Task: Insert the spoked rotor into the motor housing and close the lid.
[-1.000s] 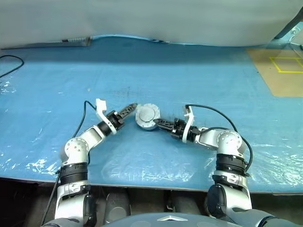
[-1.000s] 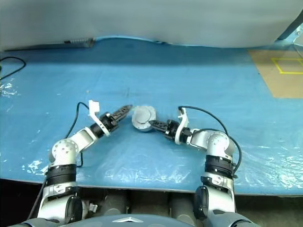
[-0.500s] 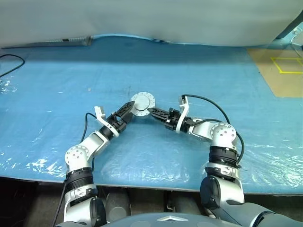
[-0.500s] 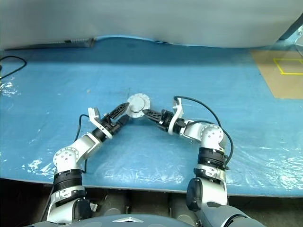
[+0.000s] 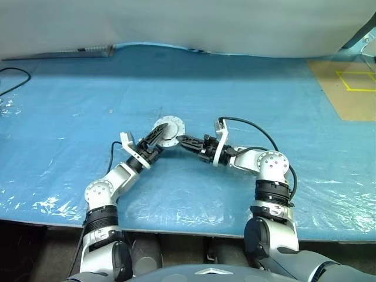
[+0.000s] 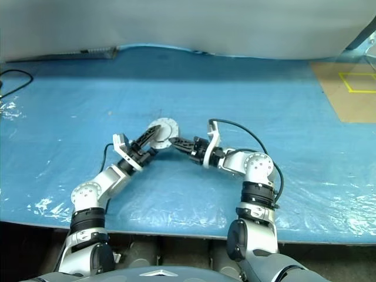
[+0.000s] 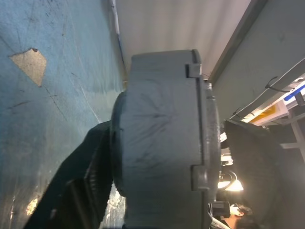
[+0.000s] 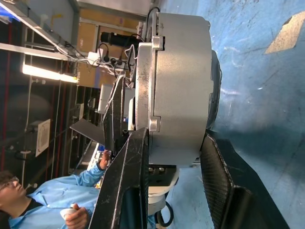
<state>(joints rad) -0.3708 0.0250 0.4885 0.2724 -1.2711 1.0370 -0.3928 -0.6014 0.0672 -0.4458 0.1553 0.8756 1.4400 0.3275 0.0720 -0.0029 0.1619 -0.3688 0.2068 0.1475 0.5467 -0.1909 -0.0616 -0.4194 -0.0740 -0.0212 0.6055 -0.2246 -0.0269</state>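
Observation:
The motor housing (image 5: pixel 167 129), a short round grey metal cylinder with a flanged plate on one face, hangs above the blue table between both grippers. My right gripper (image 5: pixel 180 140) is shut on it: the right wrist view has a black finger (image 8: pixel 127 186) on the flange side of the housing (image 8: pixel 178 81) and one on the rounded side. My left gripper (image 5: pixel 156 135) reaches in from the other side and straddles the housing (image 7: pixel 162 138). One finger (image 7: pixel 86 176) lies against it; a slim gap remains at the other. The spoked rotor is out of view. I cannot tell whether the flanged plate is the lid.
Blue plastic sheeting covers the table (image 5: pixel 247 88). A tan board (image 5: pixel 346 88) with yellow tape lies at the far right. A black cable (image 5: pixel 14 75) curls at the far left, and a grey strip (image 5: pixel 88 51) lies along the back edge. A person in a blue sleeve (image 8: pixel 43 200) sits off to the side of the table.
The right gripper carried the housing farther from me and slightly left, turning its face up. The left gripper rolled, opened wider, then began to narrow around the housing.

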